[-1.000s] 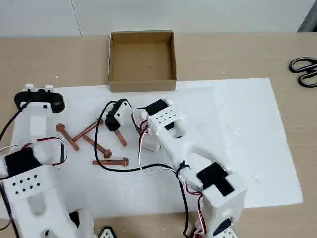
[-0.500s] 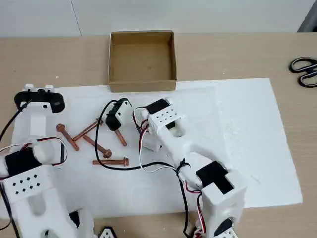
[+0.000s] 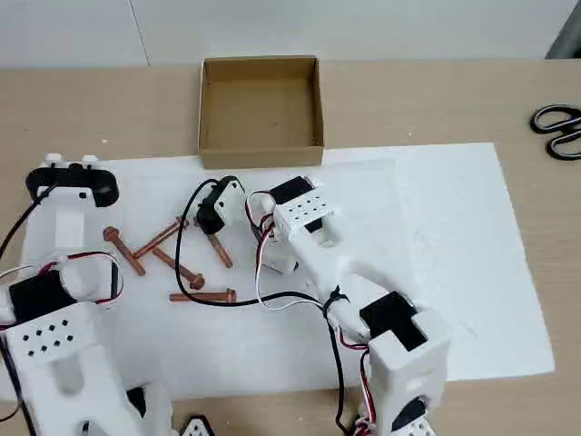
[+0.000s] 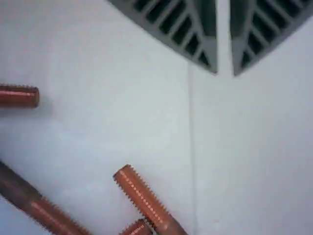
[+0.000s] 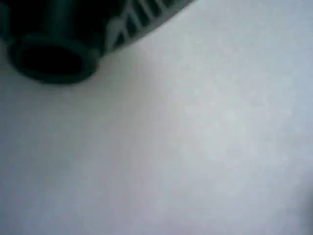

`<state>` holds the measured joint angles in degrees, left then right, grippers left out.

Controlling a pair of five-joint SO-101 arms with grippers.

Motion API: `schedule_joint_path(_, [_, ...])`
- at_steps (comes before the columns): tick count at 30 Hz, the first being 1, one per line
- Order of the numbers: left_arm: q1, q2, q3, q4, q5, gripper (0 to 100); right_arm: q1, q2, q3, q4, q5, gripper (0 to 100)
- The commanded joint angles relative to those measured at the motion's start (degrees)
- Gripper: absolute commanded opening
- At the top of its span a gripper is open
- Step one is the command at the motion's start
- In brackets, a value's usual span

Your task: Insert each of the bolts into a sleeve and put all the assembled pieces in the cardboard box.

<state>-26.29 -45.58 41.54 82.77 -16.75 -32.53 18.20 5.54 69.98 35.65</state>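
Note:
Several copper bolts (image 3: 177, 268) lie scattered on the white sheet (image 3: 436, 236) left of centre. The left gripper (image 3: 71, 182) sits just beyond them near the sheet's left edge. In the left wrist view its grey ribbed fingertips (image 4: 203, 46) stand almost together with nothing between them, and threaded bolt ends (image 4: 144, 198) lie close by. The right gripper (image 3: 216, 211) hovers over bare sheet just right of the bolts. The right wrist view has a ribbed finger (image 5: 142, 19) and a dark round hollow part (image 5: 51, 58) over the sheet. The cardboard box (image 3: 261, 156) stands open at the back.
Black scissors (image 3: 558, 130) lie on the bare wooden table at the far right. The right arm's white body (image 3: 313, 232) and its cables stretch across the middle of the sheet. The sheet's far right part is free.
The right gripper and arm have shifted slightly toward the back and to the right. The bolts and the left arm have stayed where they were.

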Motion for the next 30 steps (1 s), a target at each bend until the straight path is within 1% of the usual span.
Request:
schedule_joint_path(1, [0.00,0.09,-0.13,-1.05,0.44,1,0.92,-5.05,0.18,2.86,0.62,0.4])
schedule_joint_path(5, [0.18,0.09,-0.13,-1.05,0.70,1,0.40,-11.30,-0.09,6.46,0.44,0.4])
schedule_joint_path(12, [0.26,0.09,-0.13,-1.05,4.48,1,0.48,-20.70,-0.09,12.79,0.00,0.3])
schedule_joint_path(15, [0.26,0.09,-0.13,-1.05,6.33,1,1.27,-23.34,-0.09,15.43,-2.64,0.3])
schedule_joint_path(19, [0.26,0.09,-0.31,-1.05,10.02,1,6.73,-24.84,-0.09,18.07,-7.91,0.3])
schedule_joint_path(25, [0.26,0.26,-0.57,-0.44,12.75,1,20.09,-25.01,-1.32,24.13,-16.53,0.2])
schedule_joint_path(28, [0.26,1.14,-0.75,0.35,12.66,1,27.03,-25.19,-1.93,27.56,-18.29,0.2])
schedule_joint_path(30, [0.26,4.22,-2.07,0.44,11.25,1,31.16,-25.19,-1.85,28.44,-18.29,0.2])
